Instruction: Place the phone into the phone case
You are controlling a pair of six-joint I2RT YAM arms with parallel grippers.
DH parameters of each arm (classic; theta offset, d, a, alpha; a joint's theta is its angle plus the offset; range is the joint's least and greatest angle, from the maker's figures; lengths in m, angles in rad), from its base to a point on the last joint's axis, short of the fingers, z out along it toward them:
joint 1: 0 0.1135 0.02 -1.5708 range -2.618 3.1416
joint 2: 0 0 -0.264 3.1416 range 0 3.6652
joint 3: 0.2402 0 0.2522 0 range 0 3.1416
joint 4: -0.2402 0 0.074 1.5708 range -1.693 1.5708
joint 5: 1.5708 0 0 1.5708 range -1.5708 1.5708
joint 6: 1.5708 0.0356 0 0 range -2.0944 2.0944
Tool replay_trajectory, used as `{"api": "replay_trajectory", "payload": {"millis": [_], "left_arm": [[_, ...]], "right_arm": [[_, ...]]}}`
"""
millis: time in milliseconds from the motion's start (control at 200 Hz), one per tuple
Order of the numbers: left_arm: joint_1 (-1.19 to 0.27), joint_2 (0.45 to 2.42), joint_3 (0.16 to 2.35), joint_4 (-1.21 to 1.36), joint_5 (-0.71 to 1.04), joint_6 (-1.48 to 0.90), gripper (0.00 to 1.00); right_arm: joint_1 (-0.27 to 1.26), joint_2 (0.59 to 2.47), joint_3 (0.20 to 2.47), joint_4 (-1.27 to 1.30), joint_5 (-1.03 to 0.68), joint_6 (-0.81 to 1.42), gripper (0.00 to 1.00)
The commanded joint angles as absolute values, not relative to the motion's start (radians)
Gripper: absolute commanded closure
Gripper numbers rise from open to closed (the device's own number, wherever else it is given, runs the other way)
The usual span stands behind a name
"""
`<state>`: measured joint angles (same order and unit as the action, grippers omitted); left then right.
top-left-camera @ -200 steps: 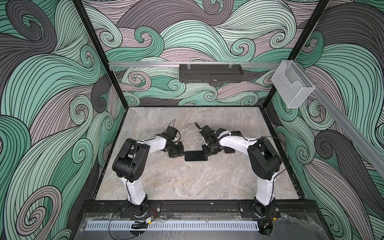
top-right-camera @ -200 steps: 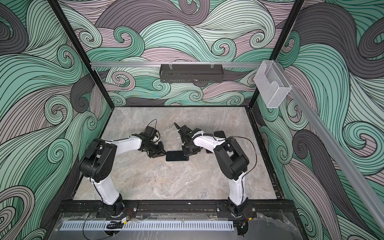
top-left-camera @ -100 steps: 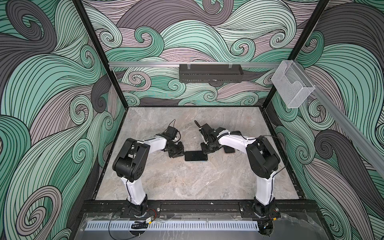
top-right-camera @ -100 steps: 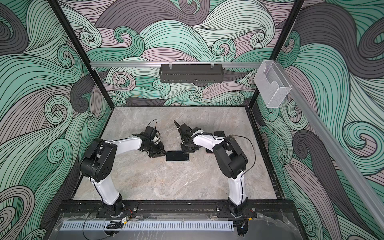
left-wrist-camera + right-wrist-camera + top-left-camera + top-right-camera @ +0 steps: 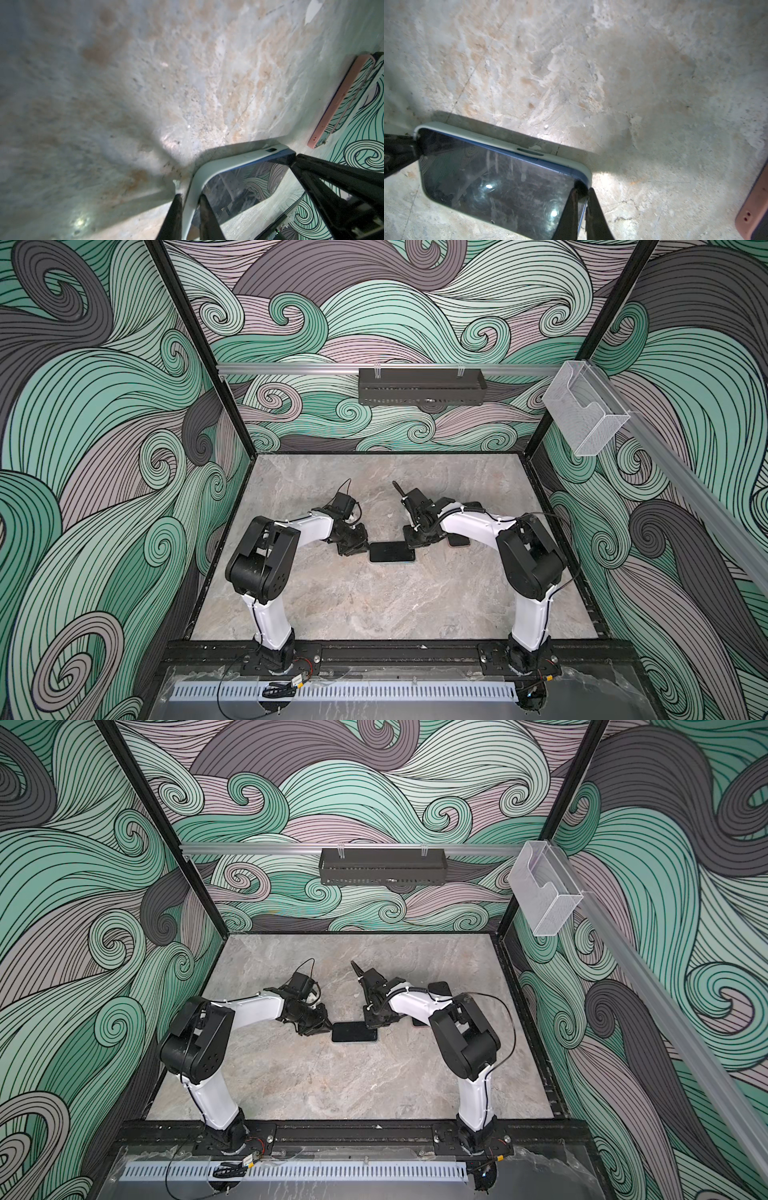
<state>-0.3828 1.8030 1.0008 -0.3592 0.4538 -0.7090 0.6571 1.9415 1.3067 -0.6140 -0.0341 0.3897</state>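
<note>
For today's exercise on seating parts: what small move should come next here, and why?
Probably press the right tool down: the phone shows a blue edge above the phone case rim at that corner, while the left tool pinches the opposite rim.

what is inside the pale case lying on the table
A dark-screened phone with a blue edge fills the pale case, screen up. The case's inner floor and the phone's back are covered, so how fully it is seated cannot be told.
</note>
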Motion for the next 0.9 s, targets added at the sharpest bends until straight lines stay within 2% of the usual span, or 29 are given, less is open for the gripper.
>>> {"api": "replay_trajectory", "payload": {"millis": [0,896], "left_arm": [[-0.388,1.807,1.032,-0.396,0.454,-0.698,0.82],[-0.395,1.812,1.026,-0.37,0.511,-0.71,0.82]], "right_arm": [[0.668,2.057,1.221,-0.712,-0.017,0.406,0.89],[0.719,2.216,1.196,-0.75,0.04,0.441,0.9]]}}
